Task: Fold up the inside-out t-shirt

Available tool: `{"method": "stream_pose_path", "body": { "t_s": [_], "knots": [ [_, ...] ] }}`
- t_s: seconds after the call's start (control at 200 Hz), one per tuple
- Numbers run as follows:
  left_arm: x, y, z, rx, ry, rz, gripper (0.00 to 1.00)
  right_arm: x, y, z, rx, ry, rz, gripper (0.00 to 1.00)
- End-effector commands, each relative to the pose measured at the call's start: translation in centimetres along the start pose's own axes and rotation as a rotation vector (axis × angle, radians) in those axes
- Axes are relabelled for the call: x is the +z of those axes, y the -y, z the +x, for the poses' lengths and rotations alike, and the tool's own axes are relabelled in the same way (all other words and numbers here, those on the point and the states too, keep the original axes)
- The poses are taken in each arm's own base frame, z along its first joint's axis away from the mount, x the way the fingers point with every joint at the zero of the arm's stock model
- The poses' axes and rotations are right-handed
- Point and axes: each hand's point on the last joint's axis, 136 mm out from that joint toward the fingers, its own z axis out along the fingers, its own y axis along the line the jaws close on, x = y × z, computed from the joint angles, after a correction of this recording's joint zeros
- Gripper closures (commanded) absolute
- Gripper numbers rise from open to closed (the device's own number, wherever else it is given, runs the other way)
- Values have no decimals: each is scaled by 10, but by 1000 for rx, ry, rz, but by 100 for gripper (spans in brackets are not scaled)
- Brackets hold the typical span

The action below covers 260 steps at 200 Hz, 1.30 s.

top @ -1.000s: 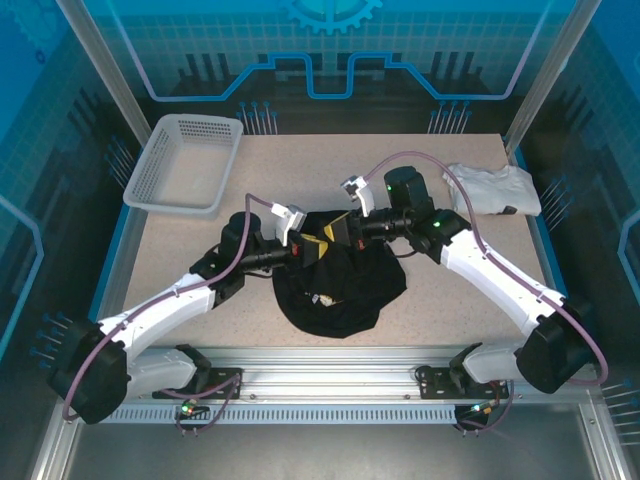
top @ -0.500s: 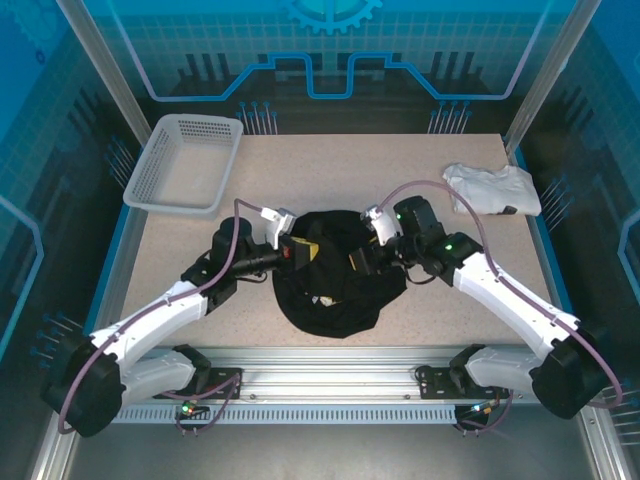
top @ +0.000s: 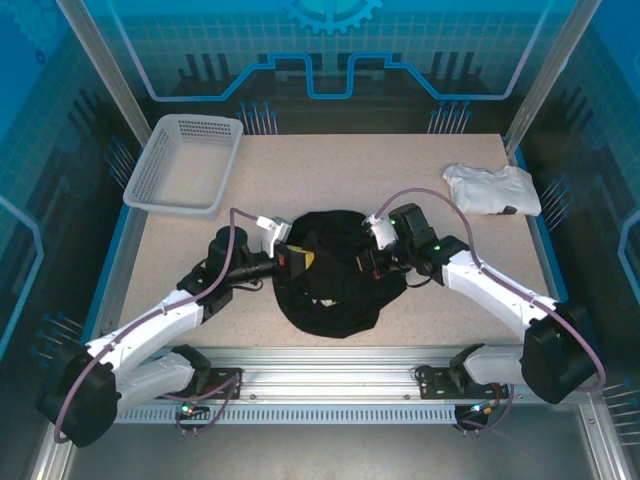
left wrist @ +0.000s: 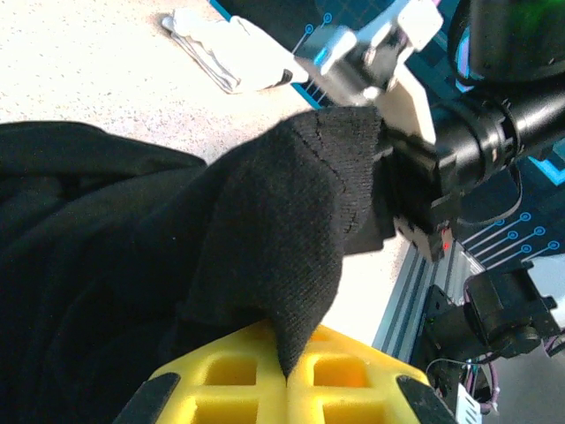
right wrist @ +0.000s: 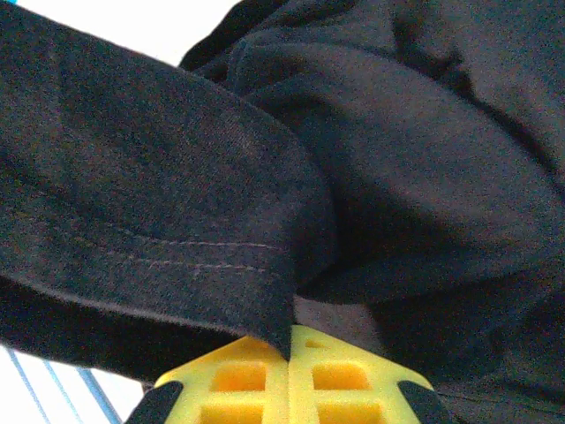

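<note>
The inside-out t-shirt point(top: 335, 290) is a black crumpled heap at the middle of the table. My left gripper point(top: 296, 262) is at its left side, shut on a pointed fold of the black cloth point(left wrist: 291, 265), which is pinched between the yellow fingers point(left wrist: 221, 380). On the heap's right side my right gripper point(top: 362, 263) is also shut, its yellow fingers point(right wrist: 344, 375) clamping a stitched hem edge of the t-shirt point(right wrist: 177, 238). The two grippers face each other across the top of the heap. A small pale label point(top: 322, 299) shows on the cloth.
A white folded garment point(top: 492, 188) lies at the back right of the table and appears again as the white garment point(left wrist: 231, 55) in the left wrist view. A grey mesh basket point(top: 185, 163) stands at the back left. The metal rail point(top: 330, 375) runs along the near edge.
My right gripper came down and toward the near side onto the shirt, opened briefly and closed on the hem. My left gripper, still holding its fold, drew slightly left and nearer.
</note>
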Motion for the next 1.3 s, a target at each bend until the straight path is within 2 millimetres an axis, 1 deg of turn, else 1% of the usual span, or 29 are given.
{"method": "stream_pose_path", "body": {
  "t_s": [0.0, 0.07, 0.15, 0.24, 0.315, 0.385, 0.45, 0.58, 0.645, 0.685, 0.74, 0.845, 0.89, 0.95, 1.03, 1.081, 1.166, 1.216, 1.296],
  "knots": [
    [-1, 11, 18, 31, -26, 57, 96, -29, 1, -15, 5, 95, 33, 100],
    [5, 15, 37, 52, -69, 72, 93, -41, 2, -6, 15, 97, 61, 100],
    [12, 15, 62, 60, -133, 75, 89, -48, 7, 11, 55, 76, 95, 100],
    [18, 8, 88, 46, -210, 55, 85, -45, 10, 34, 108, 32, 101, 100],
    [20, 0, 103, 19, -258, 34, 80, -38, 15, 53, 146, -19, 115, 96],
    [20, -5, 112, 0, -278, 21, 73, -33, 22, 69, 174, -61, 149, 95],
    [18, -8, 115, -10, -278, 5, 68, -30, 29, 78, 199, -79, 183, 93],
    [12, -9, 112, -3, -259, -20, 58, -26, 42, 93, 233, -111, 251, 86],
    [9, -10, 109, 3, -245, -41, 54, -27, 45, 92, 223, -110, 275, 79],
    [7, -12, 105, 10, -229, -61, 51, -30, 45, 88, 208, -94, 283, 75],
    [6, -20, 98, 5, -204, -118, 48, -36, 45, 81, 182, -67, 303, 69],
    [5, -36, 85, -21, -169, -236, 42, -48, 44, 61, 122, 6, 339, 61],
    [5, -44, 80, -31, -158, -286, 41, -49, 41, 51, 100, 33, 334, 58],
    [7, -46, 74, -43, -153, -305, 39, -48, 39, 40, 78, 51, 326, 54],
    [17, -35, 73, -85, -188, -250, 38, -39, 40, 31, 68, 36, 322, 51],
    [26, -25, 77, -126, -226, -193, 37, -31, 45, 34, 80, 0, 322, 50],
    [41, -2, 97, -145, -310, -123, 36, -18, 50, 40, 132, -69, 261, 49],
    [48, 9, 110, -148, -361, -102, 34, -9, 46, 46, 159, -110, 186, 49],
    [57, 20, 128, -196, -432, -83, 34, 2, 42, 54, 190, -163, 116, 49]
  ]
}}
